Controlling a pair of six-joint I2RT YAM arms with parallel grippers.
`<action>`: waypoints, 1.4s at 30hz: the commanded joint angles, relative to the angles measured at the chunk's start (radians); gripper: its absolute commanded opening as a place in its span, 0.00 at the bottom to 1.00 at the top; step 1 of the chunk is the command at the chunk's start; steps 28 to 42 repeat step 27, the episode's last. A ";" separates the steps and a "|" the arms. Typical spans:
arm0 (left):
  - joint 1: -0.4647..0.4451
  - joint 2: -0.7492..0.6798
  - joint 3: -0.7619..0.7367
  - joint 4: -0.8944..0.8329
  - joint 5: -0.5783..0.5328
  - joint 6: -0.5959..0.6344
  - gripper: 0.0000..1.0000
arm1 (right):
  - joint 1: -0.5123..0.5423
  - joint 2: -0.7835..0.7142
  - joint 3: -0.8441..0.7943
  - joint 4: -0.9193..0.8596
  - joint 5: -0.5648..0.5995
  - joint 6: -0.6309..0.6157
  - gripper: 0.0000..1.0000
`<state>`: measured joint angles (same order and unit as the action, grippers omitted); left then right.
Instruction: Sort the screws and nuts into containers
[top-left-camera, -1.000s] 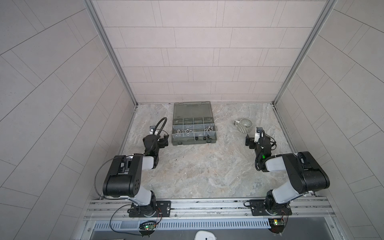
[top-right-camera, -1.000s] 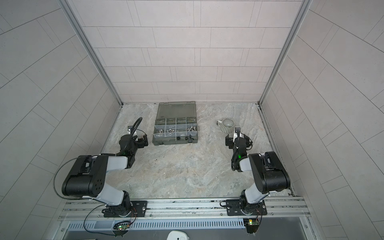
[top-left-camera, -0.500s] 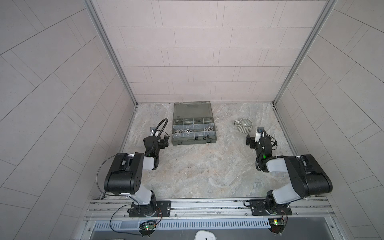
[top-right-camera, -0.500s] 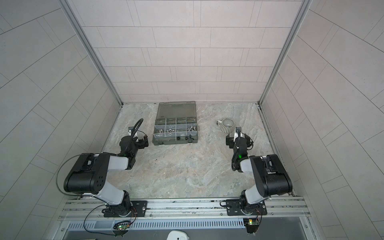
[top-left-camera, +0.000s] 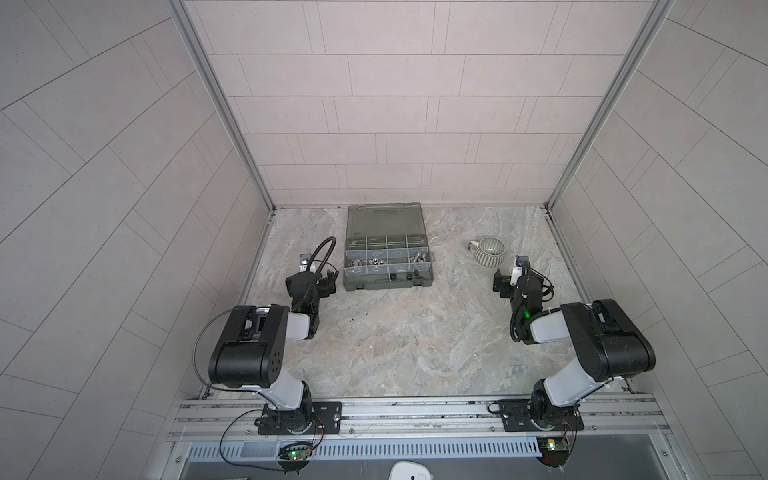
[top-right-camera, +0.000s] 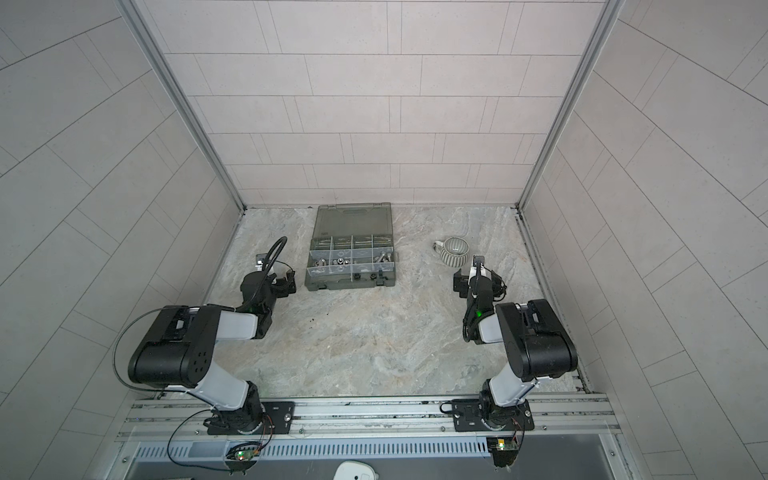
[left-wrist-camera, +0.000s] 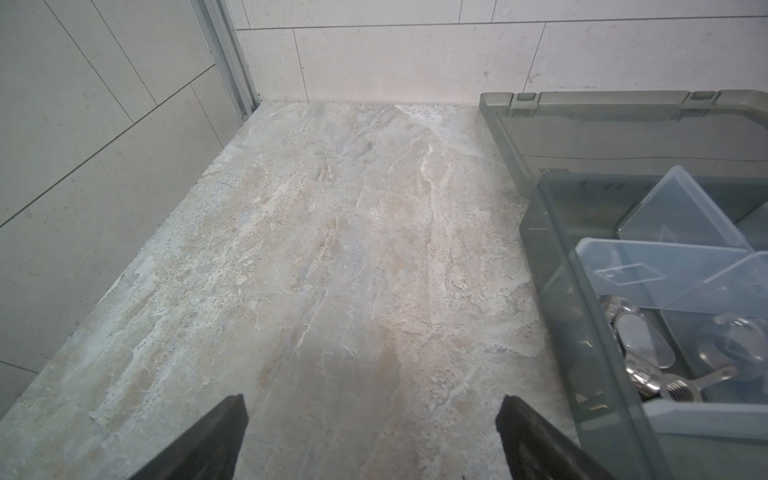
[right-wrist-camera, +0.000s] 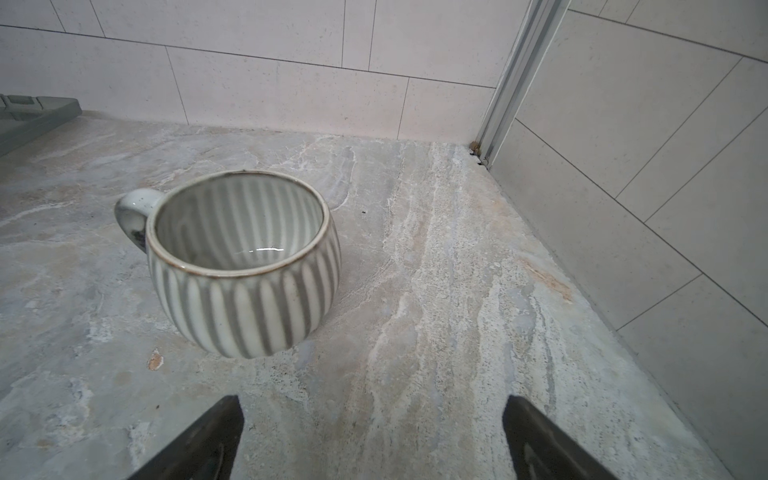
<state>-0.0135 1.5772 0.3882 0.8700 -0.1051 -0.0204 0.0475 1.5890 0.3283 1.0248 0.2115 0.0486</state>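
Both wide open, holding nothing: left pincer (left-wrist-camera: 370, 405) just beside the containers (top-left-camera: 386, 286), right pincer (right-wrist-camera: 372, 403) near the mug (right-wrist-camera: 245, 266). Silver screws (top-left-camera: 419, 256) and nuts (top-left-camera: 368, 262) lie in separate compartments at the far middle of the table (top-left-camera: 415, 340).

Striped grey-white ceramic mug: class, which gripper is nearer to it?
Right. The right gripper sits just short of the mug; the left gripper is far off, beside the translucent grey-green organizer case.

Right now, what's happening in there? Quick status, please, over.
Both tools open, empty: left tool beside organizer case, right tool facing striped mug. Screws and nuts in case compartments. Mug empty. Nothing blocking.
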 joint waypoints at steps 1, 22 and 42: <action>-0.005 0.005 0.015 0.032 -0.003 0.012 1.00 | -0.004 -0.012 0.012 -0.012 0.027 0.010 0.99; -0.004 0.018 0.023 0.032 -0.002 0.011 1.00 | -0.003 -0.014 0.011 -0.011 0.028 0.008 0.99; 0.003 0.021 0.026 0.026 0.005 0.006 1.00 | -0.003 -0.012 0.011 -0.009 0.029 0.007 0.99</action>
